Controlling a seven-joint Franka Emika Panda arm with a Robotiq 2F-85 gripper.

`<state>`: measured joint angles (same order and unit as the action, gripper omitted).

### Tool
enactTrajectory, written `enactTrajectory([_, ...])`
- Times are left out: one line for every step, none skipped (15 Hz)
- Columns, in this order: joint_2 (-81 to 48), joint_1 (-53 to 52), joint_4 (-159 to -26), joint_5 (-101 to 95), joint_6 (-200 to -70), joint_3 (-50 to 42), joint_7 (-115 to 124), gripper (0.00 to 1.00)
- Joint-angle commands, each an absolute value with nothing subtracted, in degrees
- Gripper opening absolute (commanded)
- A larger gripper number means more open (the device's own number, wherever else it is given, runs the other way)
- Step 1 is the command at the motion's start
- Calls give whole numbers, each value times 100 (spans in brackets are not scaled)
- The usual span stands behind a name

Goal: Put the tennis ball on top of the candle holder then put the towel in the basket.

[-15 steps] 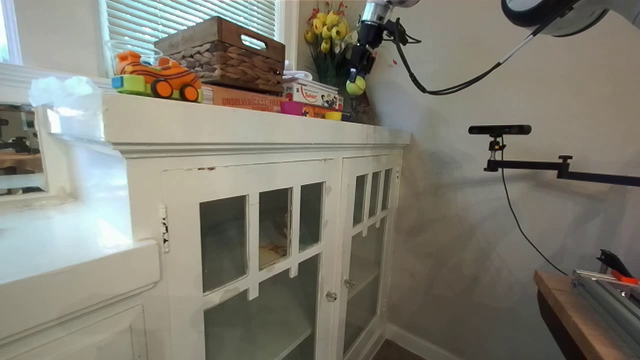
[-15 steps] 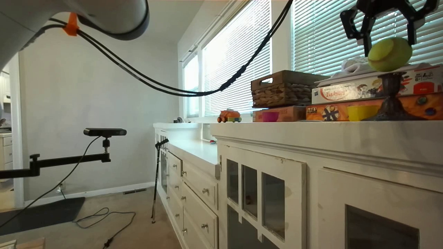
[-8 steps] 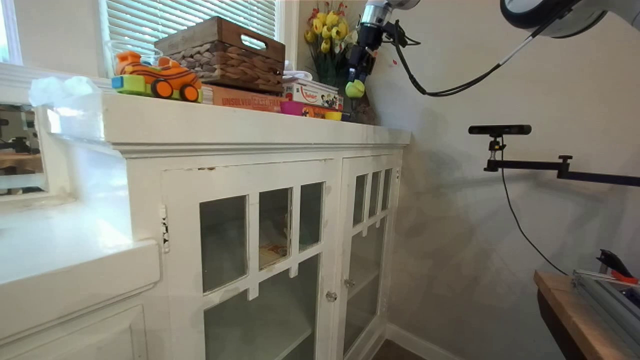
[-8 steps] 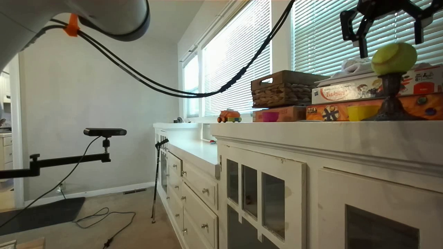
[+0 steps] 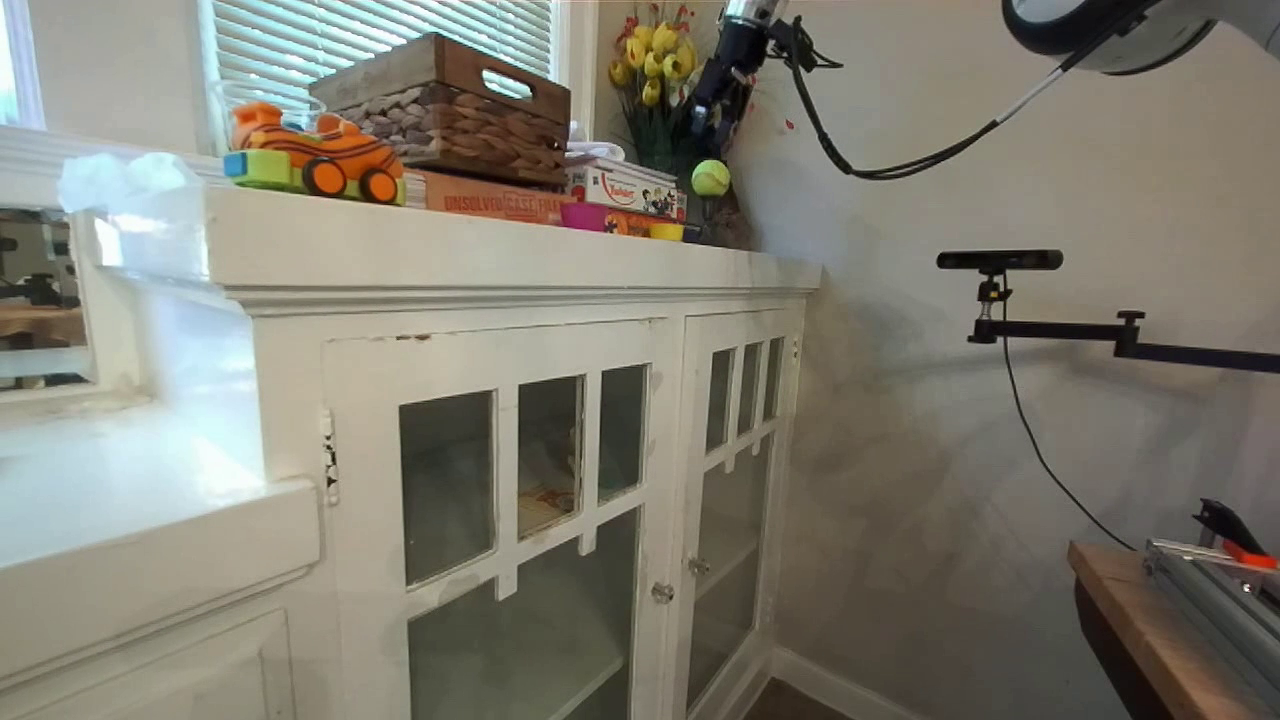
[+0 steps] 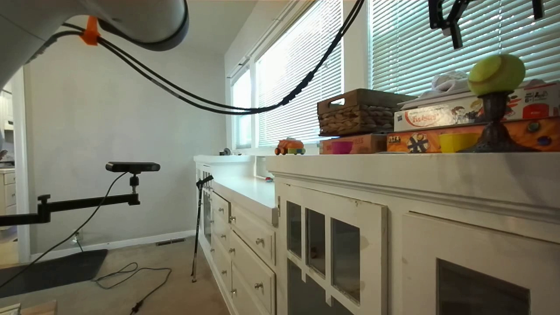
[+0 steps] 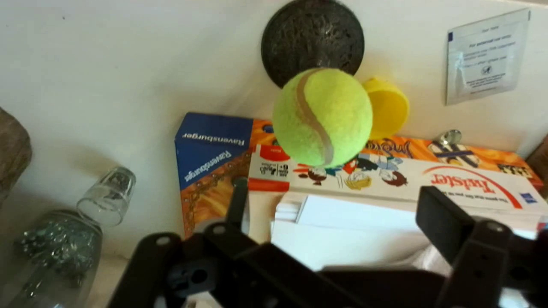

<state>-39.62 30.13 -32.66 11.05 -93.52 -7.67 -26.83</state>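
White cabinet runs across the left and centre of an exterior view, window blinds behind its cluttered top.

Gripper: at the upper right edge of an exterior view, partly cropped by the frame. Jaws stand wide apart, nothing between them; the wrist view agrees, showing a broad gap across its lower half.

Tennis ball: upper right of an exterior view, below the jaws and apart from them, sitting on top of the dark, upright candle holder. In both exterior views I see no contact between jaws and ball. Step one I log as done. Seating contact is hidden under the ball, so its firmness is uncertain.

Step two not done. What I take for the towel, a pale crumpled cloth, lies above the Twister box, left of the ball in frame. Basket: right of centre, resting on a flat box. Its inside is hidden from me at these angles.

Remaining, by my estimate about half the job: grip the cloth, lift, carry it left in frame, lower it past the basket rim, let go. Caution: route wide of the ball; one knock would probably undo step one.
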Motion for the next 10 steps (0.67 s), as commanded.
enactTrajectory([-4052, 3026, -2848, 1268, -9720, -599, -2846, 100])
enactTrajectory([-4078, 3007, -2800, 1273, -9835, -544, -2877, 100])
enactTrajectory([-4095, 3003, -2780, 1301, -9934, -466, -2897, 100])
enactTrajectory([-4398, 3092, -2253, 1241, -9781, -225, -2841, 100])
enactTrajectory([-4442, 3072, -2201, 1254, -9783, -136, -2839, 100])
enactTrajectory([-4522, 3061, -2117, 1280, -9777, -21, -2852, 100])
enactTrajectory([-4607, 3047, -2024, 1289, -9798, 76, -2871, 100])
enactTrajectory([-4399, 3005, -2518, 1266, -10105, 153, -2948, 100])
enactTrajectory([-4428, 2991, -2562, 1267, -10204, 230, -2976, 100])
enactTrajectory([-4490, 2981, -2564, 1266, -10303, 295, -3031, 100])
